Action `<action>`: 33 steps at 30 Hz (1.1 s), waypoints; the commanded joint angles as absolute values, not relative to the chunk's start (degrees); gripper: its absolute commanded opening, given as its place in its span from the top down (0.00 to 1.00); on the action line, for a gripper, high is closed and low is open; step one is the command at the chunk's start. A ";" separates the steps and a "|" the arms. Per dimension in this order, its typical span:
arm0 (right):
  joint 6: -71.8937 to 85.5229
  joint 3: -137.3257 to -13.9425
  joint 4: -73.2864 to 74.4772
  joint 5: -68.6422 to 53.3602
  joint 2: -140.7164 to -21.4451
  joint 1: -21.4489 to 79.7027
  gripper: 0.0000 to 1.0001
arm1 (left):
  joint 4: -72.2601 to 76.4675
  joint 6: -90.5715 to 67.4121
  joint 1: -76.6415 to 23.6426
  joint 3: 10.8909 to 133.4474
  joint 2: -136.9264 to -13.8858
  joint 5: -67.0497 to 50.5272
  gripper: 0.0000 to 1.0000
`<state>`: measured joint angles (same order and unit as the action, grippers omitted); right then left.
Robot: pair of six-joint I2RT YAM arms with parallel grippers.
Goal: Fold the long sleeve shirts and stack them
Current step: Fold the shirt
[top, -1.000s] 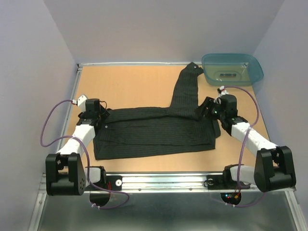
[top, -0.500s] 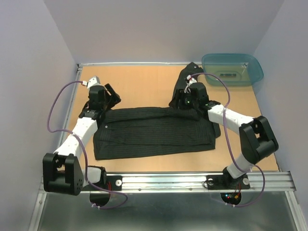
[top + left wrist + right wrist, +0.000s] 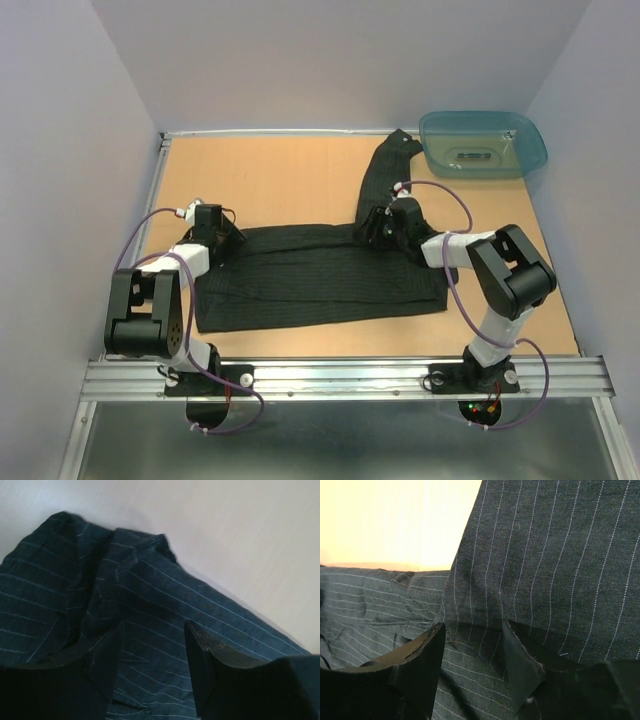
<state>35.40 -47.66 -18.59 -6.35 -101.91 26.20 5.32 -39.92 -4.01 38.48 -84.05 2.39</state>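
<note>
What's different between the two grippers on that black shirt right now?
The left gripper is at the left end of the shirt, while the right gripper is farther right, where the outstretched sleeve joins the body. Under the left gripper the cloth is rumpled into layered folds; ahead of the right gripper the sleeve lies smooth and flat. Both grippers are open, low over the cloth, and seem to hold nothing.

Left arm folded back on itself, elbow raised above its base, forearm short and level, left pincer (image 3: 218,236) held low and aimed toward the centre, jaws standing apart, right arm bent sharply, forearm reaching leftward, right pincer (image 3: 379,226) held low, jaws likewise parted
</note>
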 commanded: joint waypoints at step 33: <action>0.62 -77.25 -2.81 -5.89 -112.58 43.59 0.40 | -18.28 4.22 -9.05 72.24 -101.33 7.38 0.36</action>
<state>4.97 -73.08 -3.18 -6.02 -110.39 42.00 -17.04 0.69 -9.26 68.16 -101.21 8.21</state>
